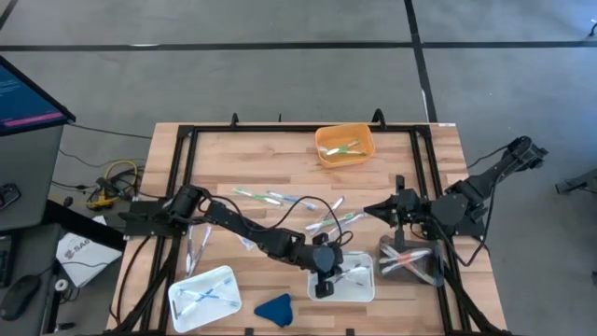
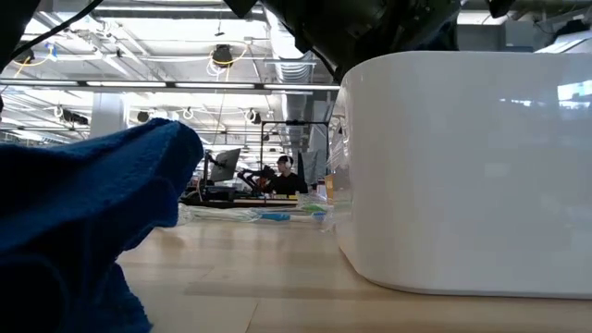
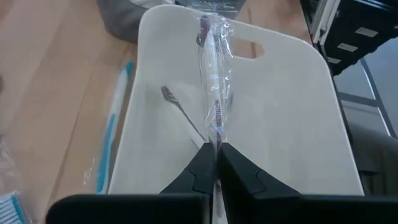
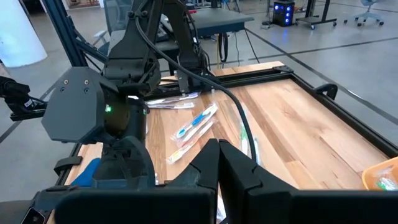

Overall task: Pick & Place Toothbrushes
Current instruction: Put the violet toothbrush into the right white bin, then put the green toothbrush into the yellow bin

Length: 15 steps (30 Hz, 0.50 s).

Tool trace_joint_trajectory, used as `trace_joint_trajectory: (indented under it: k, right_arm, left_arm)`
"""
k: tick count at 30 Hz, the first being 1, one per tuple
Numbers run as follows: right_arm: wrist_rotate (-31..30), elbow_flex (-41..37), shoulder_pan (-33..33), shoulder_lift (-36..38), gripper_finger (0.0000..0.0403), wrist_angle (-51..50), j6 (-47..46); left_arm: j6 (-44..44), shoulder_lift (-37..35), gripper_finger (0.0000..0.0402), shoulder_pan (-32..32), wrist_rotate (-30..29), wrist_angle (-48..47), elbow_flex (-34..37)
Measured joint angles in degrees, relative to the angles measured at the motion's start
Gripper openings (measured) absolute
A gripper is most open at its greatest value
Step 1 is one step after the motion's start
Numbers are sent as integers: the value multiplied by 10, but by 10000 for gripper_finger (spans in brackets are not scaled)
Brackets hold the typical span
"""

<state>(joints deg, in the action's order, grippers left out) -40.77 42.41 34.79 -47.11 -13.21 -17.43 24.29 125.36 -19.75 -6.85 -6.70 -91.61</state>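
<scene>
My left gripper (image 1: 323, 283) hangs over the left part of a white tray (image 1: 362, 289), shut on a toothbrush (image 3: 212, 74) in a clear wrapper. The toothbrush reaches away from the fingers over the tray floor (image 3: 292, 124) toward its right rim. Loose wrapped toothbrushes (image 1: 270, 198) lie on the wooden table, one blue one (image 3: 115, 124) just beside the tray. More toothbrushes lie in an orange bin (image 1: 343, 145), a grey tray (image 1: 410, 261) and a second white tray (image 1: 203, 297). My right gripper (image 1: 370, 210) waits shut and holding nothing above the table's right part. My left gripper pinches the toothbrush's left end (image 3: 215, 138) between its two fingers, which lie along the brush and slant down from the far left. The brush stands above the tray floor and casts a shadow on it. Whether its right end (image 3: 205, 22) rests on the rim, I cannot tell.
A blue cloth lump (image 1: 273, 308) lies at the near edge, left of the white tray (image 2: 462, 166). A black frame (image 1: 280, 128) runs around the table. A black cable (image 1: 308, 201) loops over the loose toothbrushes (image 4: 196, 124). Bare wood (image 1: 252, 154) lies at the far left.
</scene>
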Motion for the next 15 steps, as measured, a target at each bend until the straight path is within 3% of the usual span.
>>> trace_joint_trajectory:
  k: [15]
  right_arm:
    - [0,0,0,0,0,0,0]
  left_arm:
    - [2,0,100,7,3,0,1]
